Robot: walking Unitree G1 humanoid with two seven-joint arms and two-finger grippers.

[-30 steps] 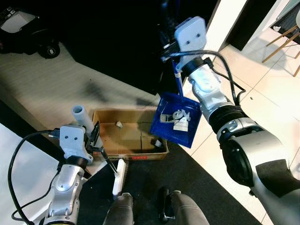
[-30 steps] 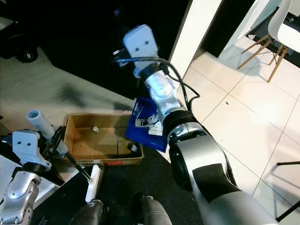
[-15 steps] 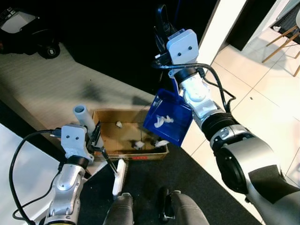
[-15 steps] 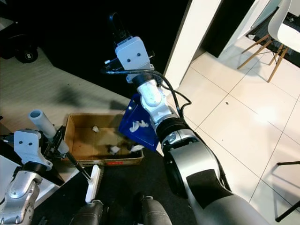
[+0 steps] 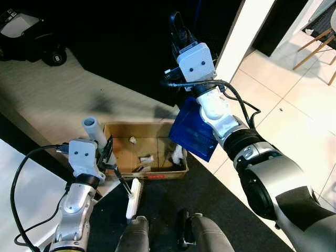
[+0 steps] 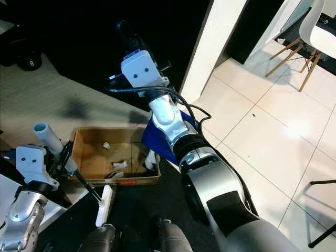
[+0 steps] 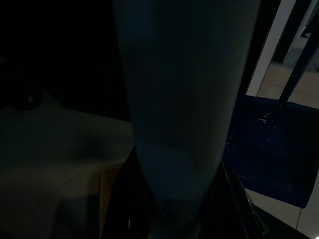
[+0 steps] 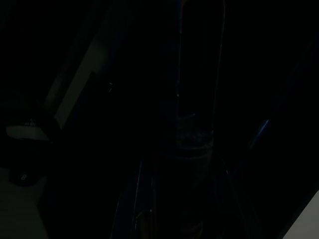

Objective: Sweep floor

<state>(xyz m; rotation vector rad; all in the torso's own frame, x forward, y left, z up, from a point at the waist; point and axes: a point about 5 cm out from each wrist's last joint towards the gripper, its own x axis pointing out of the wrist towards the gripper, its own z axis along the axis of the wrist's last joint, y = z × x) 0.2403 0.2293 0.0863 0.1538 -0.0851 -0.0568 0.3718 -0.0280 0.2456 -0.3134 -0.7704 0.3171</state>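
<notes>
The robot tips a blue dustpan [image 5: 193, 132] over a cardboard box [image 5: 116, 153] on the floor, the pan held steeply on edge above the box's right end, at about two o'clock from the box's middle. Scraps of white litter [image 5: 145, 158] lie inside the box, with one larger piece [image 5: 177, 153] just under the pan's lip. The right gripper [image 5: 178, 32] is raised at twelve o'clock in the left eye view, against a dark background; it appears to hold the pan by its thin upright handle, but whether its fingers are pressed on it or spread cannot be told from these pictures.

At seven o'clock the left gripper [image 5: 107, 155] pinches the pale handle [image 5: 93, 130] of a long-handled broom, fingers closed around it, with the white brush head [image 5: 133, 198] pointing down towards the dark mat [image 5: 210, 199] beside the box.

The pan looks like light, stiff plastic, likely easy to swing but apt to twist about its narrow handle, so a firm hold low on the handle would steady it. The litter seems feather-light and may cling or drift past the box's rim. The broom is light too, best gripped mid-handle.
</notes>
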